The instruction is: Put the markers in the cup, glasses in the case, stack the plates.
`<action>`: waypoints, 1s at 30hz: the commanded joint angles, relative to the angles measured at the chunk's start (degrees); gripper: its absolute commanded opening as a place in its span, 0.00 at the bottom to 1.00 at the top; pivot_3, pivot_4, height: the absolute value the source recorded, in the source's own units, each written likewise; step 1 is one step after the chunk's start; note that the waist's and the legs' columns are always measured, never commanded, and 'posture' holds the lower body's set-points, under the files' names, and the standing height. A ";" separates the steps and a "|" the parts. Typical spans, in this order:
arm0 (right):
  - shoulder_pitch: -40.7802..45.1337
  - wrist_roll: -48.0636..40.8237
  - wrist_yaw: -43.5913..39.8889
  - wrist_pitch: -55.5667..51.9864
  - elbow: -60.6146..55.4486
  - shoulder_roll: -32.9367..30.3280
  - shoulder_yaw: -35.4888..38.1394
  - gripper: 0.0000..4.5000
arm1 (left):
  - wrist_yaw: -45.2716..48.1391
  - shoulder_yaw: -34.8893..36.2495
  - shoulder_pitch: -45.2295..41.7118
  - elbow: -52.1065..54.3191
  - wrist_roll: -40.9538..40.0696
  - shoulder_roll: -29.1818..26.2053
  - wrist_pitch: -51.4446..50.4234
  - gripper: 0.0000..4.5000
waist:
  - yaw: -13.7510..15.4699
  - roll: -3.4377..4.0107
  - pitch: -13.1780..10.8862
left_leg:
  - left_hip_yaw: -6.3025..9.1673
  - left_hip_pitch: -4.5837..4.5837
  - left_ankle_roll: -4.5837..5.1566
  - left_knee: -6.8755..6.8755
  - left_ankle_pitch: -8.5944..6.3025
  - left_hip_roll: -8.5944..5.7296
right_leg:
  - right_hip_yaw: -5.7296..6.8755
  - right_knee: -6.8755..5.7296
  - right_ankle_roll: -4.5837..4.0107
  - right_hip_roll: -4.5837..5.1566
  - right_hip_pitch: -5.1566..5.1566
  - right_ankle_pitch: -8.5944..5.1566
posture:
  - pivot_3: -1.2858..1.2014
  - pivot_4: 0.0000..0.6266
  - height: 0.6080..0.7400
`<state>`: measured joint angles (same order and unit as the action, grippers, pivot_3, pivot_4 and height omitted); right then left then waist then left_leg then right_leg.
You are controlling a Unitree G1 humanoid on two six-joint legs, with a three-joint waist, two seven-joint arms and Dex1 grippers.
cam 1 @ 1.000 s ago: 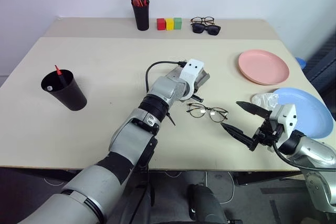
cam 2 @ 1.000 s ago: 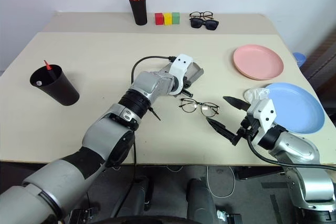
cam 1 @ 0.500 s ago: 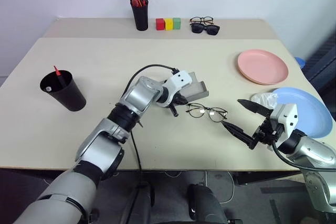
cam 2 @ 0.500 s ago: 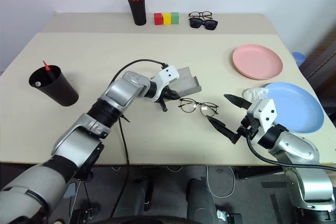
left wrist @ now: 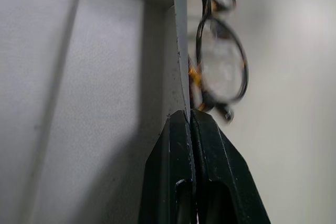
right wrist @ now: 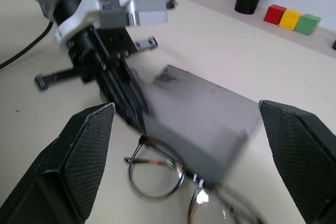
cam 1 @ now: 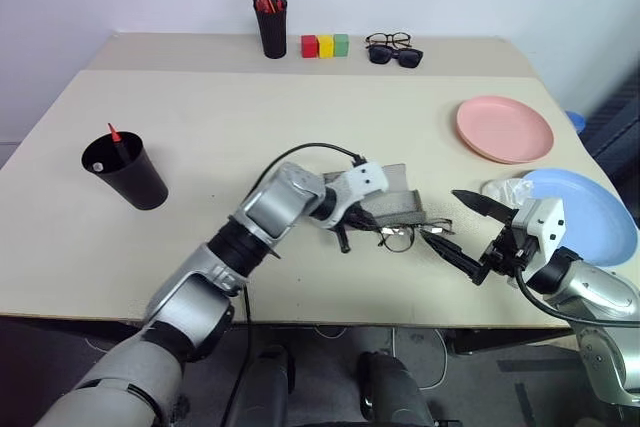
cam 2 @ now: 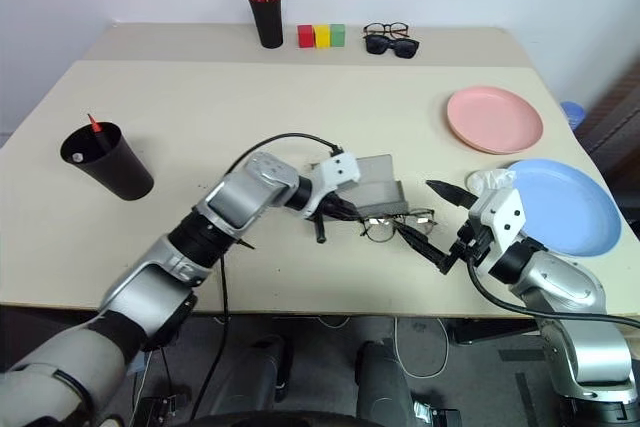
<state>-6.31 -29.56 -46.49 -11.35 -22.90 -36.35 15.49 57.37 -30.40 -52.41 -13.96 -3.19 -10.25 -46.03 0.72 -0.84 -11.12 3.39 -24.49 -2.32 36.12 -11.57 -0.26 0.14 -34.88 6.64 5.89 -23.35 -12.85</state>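
Change: since a second ago the left arm has drawn the case nearer the table's front edge, so the case now lies against the glasses, where earlier there was a gap between them; the right arm has kept its place.
Case [cam 2: 372, 183]: grey, lying on the table [cam 2: 200, 117], its near edge touching or overlapping the glasses' frame.
Glasses [cam 2: 398, 226]: thin wire rims, flat on the table just in front of the case, between the two grippers.
Left gripper [left wrist: 188, 129]: fingers clenched on a thin edge of the case.
Right gripper [cam 2: 437, 225]: fingers spread wide, grasping nothing, tips just beside the glasses' right side.
Plates: pink plate [cam 2: 494, 119] well behind the right gripper; blue plate [cam 2: 565, 205] near the table's right edge, apart from the pink one, not stacked.
Cup [cam 2: 106, 160]: black, at the left of the table, with one red marker standing in it.
Far edge: black pen holder [cam 2: 266, 9], three coloured blocks [cam 2: 322, 35], two other pairs of spectacles [cam 2: 390, 38].
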 commanded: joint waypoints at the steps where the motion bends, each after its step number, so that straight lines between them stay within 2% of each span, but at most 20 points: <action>1: 0.33 -0.33 0.31 0.92 -2.30 0.29 0.40 1.00 | -1.30 1.16 -1.42 0.12 0.08 0.43 0.02 0.00 | -0.38 0.00 0.00 | 0.00 0.03 0.00 -0.02 0.00 0.01 | 0.00 -0.01 0.00 0.00 -0.01 0.00 | 0.52 0.24 1.00; 7: 0.63 -0.53 0.29 0.43 -2.42 -0.07 0.36 1.00 | -1.90 2.74 -3.27 -6.47 1.85 -3.55 4.96 0.00 | -0.62 0.02 0.01 | 0.00 0.07 0.01 0.00 0.00 0.02 | 0.00 -0.11 0.01 -0.02 -0.04 0.00 | 0.52 0.24 1.00; 14: 2.24 -0.69 -0.72 -0.22 -1.28 -0.84 0.20 1.00 | 2.45 0.34 -3.52 -13.25 5.89 -9.80 18.15 0.00 | -0.41 0.02 0.01 | 0.00 0.07 0.01 -0.01 0.00 0.02 | 0.00 -0.11 -0.02 -0.02 -0.04 0.01 | 0.52 0.24 1.00; 20: 2.33 -0.46 -1.29 -0.67 -1.47 -1.22 0.22 1.00 | 5.99 0.77 -4.22 -18.18 6.89 -10.20 23.26 0.00 | -0.28 0.03 0.02 | -0.01 0.08 0.01 0.00 0.00 0.02 | 0.00 -0.10 -0.02 -0.02 -0.01 0.01 | 0.52 0.24 1.00; 30: -1.96 -1.68 -2.36 -1.70 -2.81 -2.47 3.56 1.00 | 9.14 2.15 -3.57 -15.89 6.00 -9.17 21.85 0.00 | -0.09 0.03 0.02 | -0.01 0.06 0.01 0.00 0.00 0.02 | 0.00 -0.11 -0.01 -0.01 -0.01 0.01 | 0.52 0.24 1.00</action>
<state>-7.44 -30.13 -48.39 -13.37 -23.05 -37.43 16.29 65.37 -28.23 -56.68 -30.25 2.14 -19.40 -23.35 0.63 -0.81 -11.10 3.38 -24.43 -2.31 36.12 -11.57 -0.24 0.14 -34.99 6.63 5.87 -23.37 -12.84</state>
